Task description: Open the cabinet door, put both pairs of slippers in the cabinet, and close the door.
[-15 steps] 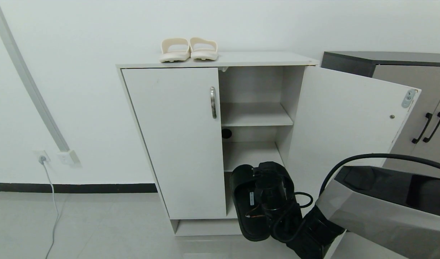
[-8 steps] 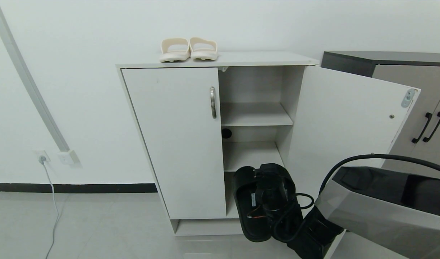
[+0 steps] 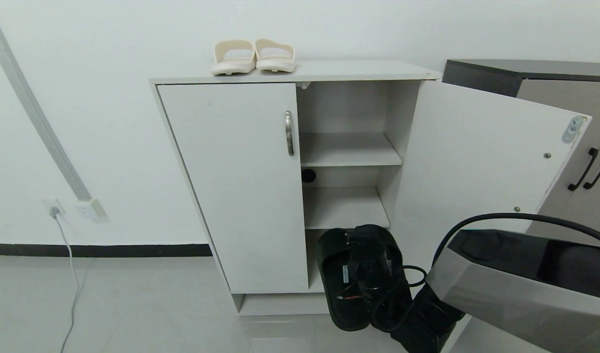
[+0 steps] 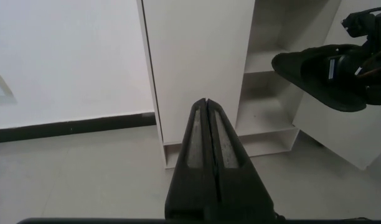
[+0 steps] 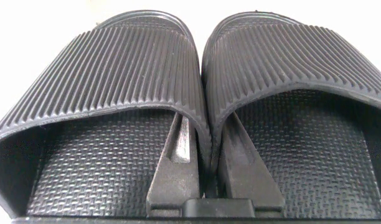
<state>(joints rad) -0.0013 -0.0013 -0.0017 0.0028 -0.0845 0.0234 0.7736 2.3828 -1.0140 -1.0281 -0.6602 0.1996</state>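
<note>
The cabinet (image 3: 300, 71) is standing against the wall with its left door (image 3: 231, 186) lying flush shut, handle (image 3: 289, 133) at the inner edge. The right door (image 3: 476, 157) is swinging wide open, its free edge pointing out toward the grey cabinet (image 3: 550, 83) beside it. This is leaving the right half open from top to bottom. The gap between the shut door's edge and the open door is only a little wider than a pair of slippers.

Inside, the upper shelf (image 3: 346, 149) and the middle shelf (image 3: 344, 208) are both sitting bare, with a round hole (image 3: 308, 175) showing in the back panel between them.

The right gripper (image 5: 206, 149) is clamping the black slippers (image 3: 341, 284) as a pair. One finger is reaching under each strap, and the two inner walls are being squeezed together between them. The slippers are hanging off the floor (image 3: 133, 304) in front of the lowest part of the opening, below the middle shelf's front edge. Whether their tips are passing the cabinet's front is not clear.

The beige slippers (image 3: 253, 56) are lying side by side on the cabinet top, over the shut left door.

The left gripper (image 4: 206, 112) is hovering well above the floor, back from the cabinet, fingers pressed together and holding nothing. Open floor is stretching to its left toward the wall socket (image 3: 52, 208) and its cord (image 3: 72, 274).
</note>
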